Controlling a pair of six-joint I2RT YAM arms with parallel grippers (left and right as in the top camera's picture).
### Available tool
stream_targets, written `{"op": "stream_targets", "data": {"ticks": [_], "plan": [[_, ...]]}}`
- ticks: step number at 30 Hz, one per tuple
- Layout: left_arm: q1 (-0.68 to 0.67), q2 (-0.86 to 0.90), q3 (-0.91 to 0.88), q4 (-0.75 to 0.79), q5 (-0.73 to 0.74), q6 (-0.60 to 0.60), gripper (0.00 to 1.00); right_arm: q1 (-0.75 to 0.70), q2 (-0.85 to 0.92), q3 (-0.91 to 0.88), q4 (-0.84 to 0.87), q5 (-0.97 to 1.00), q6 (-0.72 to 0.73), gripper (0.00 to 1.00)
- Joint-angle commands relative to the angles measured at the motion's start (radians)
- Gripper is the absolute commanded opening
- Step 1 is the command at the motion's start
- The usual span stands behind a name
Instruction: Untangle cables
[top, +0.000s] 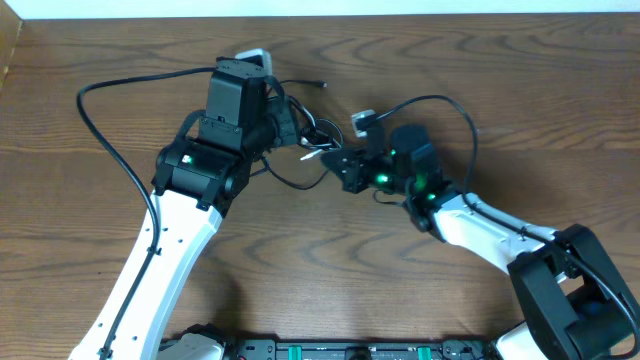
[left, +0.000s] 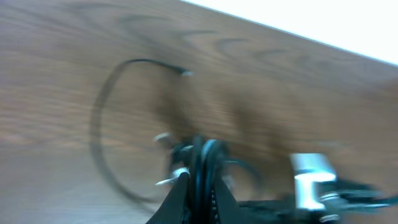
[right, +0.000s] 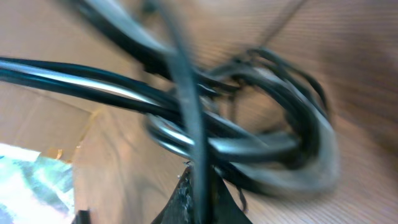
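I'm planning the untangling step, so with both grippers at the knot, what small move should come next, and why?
Probably ease the two arms gently apart. The left gripper and the right gripper are each shut on black strands of the cables, and the overhead view shows the knot bunched between them, so a slow pull should start loosening it.

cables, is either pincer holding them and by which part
Both: the left pincer is shut on black strands of the cables; the right pincer pinches a single black strand.
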Motion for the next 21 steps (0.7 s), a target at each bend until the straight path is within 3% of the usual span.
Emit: {"op": "stream_targets", "data": {"ticks": [1,5,7,10,13,16,21], "plan": [[0.004,-0.006,0.015,-0.035,-0.276,0.028,0.07,-0.073,0.005,0.004,-0.084,0.012,-0.028,0.01],[0.004,-0.006,0.015,-0.077,-0.291,0.118,0.08,-0.147,0.005,0.004,-0.146,0.012,-0.036,0.01],[0.004,-0.006,0.015,-0.097,-0.2,0.22,0.08,-0.175,0.005,0.005,-0.141,0.012,-0.047,0.01],[0.003,-0.006,0.015,-0.12,0.058,0.429,0.07,-0.196,0.005,0.005,-0.115,0.016,-0.082,0.01],[0.003,-0.006,0.015,-0.172,0.436,0.689,0.07,-0.204,0.005,0.005,-0.055,0.023,-0.127,0.01],[0.003,-0.006,0.015,-0.233,0.679,0.876,0.07,-0.204,0.005,0.005,0.011,0.023,-0.165,0.01],[-0.014,-0.007,0.015,-0.279,0.935,1.022,0.07,-0.204,0.005,0.005,0.134,0.027,-0.241,0.01]]}}
